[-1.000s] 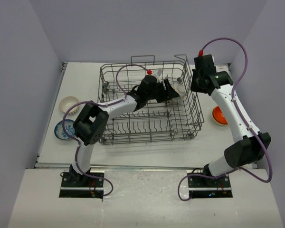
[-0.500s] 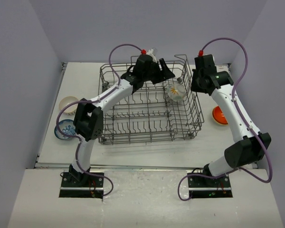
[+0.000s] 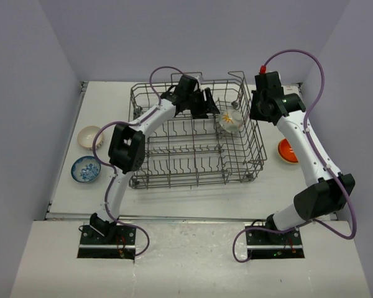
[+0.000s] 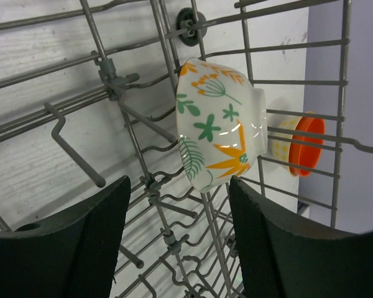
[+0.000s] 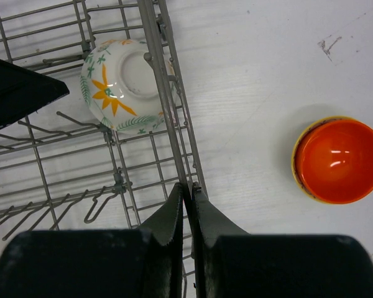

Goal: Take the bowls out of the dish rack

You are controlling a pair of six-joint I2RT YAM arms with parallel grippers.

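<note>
White worktop (image 3: 186,202) boxed by lilac walls (image 3: 25,93). Found the wire dish rack (image 3: 196,167) parked at its middle, with one floral bowl (image 3: 230,120) inside, tipped on its side against the tines near the far right corner. Saw the left gripper (image 4: 178,208) aimed at that bowl, jaws wide apart and touching nothing, probably lined up to straddle it. Found the right gripper (image 5: 188,202) with jaws together on the rack's right rim wire, apparently to pin the rack in place. Counted three bowls already out on the worktop: orange bowl (image 3: 287,151) right of the rack, blue-patterned bowl (image 3: 85,169) and cream bowl (image 3: 89,136) to its left.
</note>
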